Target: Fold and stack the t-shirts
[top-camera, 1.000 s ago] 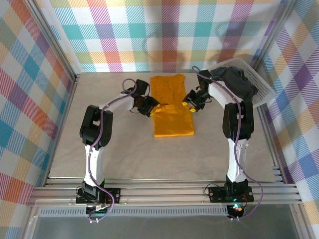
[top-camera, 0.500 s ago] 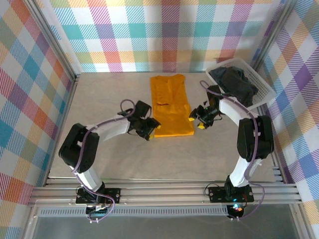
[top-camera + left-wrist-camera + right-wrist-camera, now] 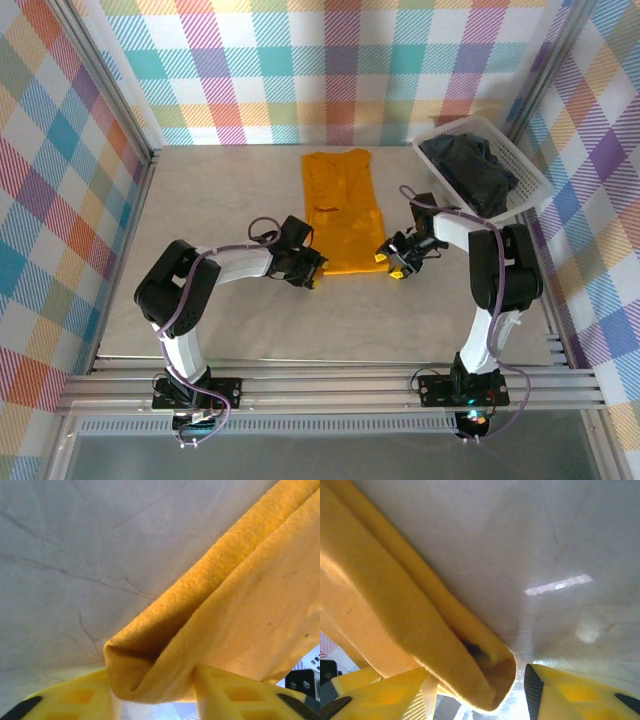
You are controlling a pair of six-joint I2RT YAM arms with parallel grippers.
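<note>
So far only the mustard-orange cloth t-shirt [image 3: 343,215] is half-folded, left fingers [image 3: 235,695] closing around one near corner, right fingers [image 3: 570,692] apart around the other; the black cloth t-shirt [image 3: 470,170] lies unfolded.

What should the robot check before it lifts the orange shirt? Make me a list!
1. Orange shirt lies on the table as a long strip: ok.
2. Left gripper has the shirt's near left corner between its fingers: ok.
3. Left gripper squeezes the cloth tight: cannot tell; the fold looks puffy.
4. Right gripper sits around the near right corner: ok.
5. Right gripper is closed on the cloth: not ok; a gap shows beside one finger.
6. Black shirt is out of the way in the white basket: ok.
</note>
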